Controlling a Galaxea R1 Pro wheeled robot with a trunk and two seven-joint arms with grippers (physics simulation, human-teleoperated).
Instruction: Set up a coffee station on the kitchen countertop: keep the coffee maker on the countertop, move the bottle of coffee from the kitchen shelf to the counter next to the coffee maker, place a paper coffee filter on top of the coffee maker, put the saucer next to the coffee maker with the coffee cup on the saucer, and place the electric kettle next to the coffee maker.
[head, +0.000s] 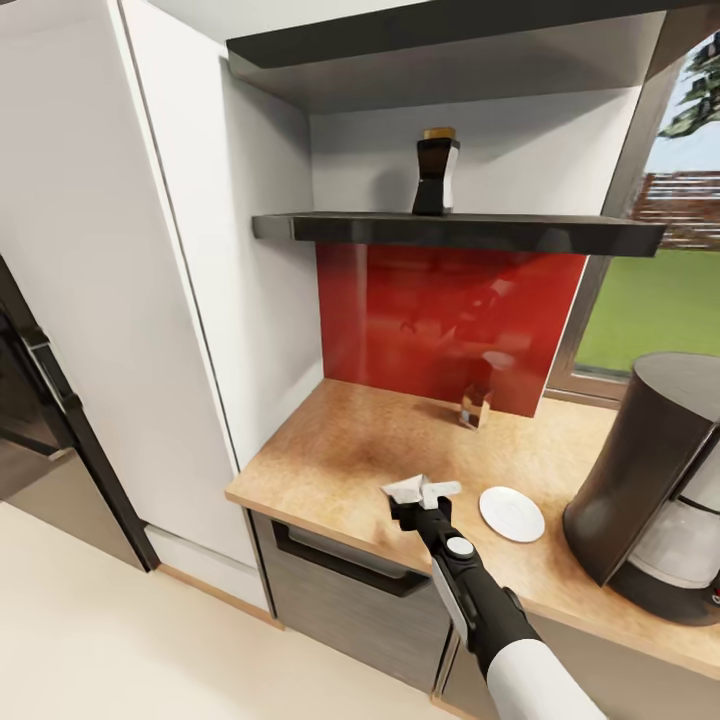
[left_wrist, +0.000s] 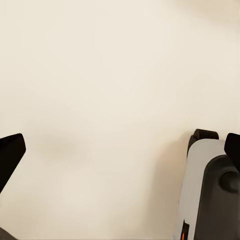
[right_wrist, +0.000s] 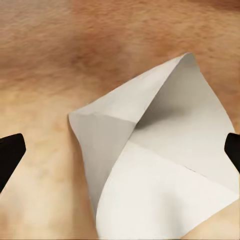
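While its black fingers are spreading wide, the right gripper (right_wrist: 120, 152) is hovering over the white folded paper coffee filter (head: 418, 490) lying on the tan speckled kitchen countertop (head: 330, 450). Just beside, a flat white saucer (head: 511, 514), then the tall black coffee maker (head: 655, 480). Farther up, the dark tan-capped bottle of coffee (head: 436, 172) is standing on the glossy black kitchen shelf (head: 560, 234). Left gripper (left_wrist: 120, 150) is hanging open over pale floor (left_wrist: 110, 75).

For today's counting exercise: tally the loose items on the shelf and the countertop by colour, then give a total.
White: 2, paper coffee filter, saucer
Dark: 2, bottle of coffee, coffee maker
Clear: 1, small glass
Total: 5
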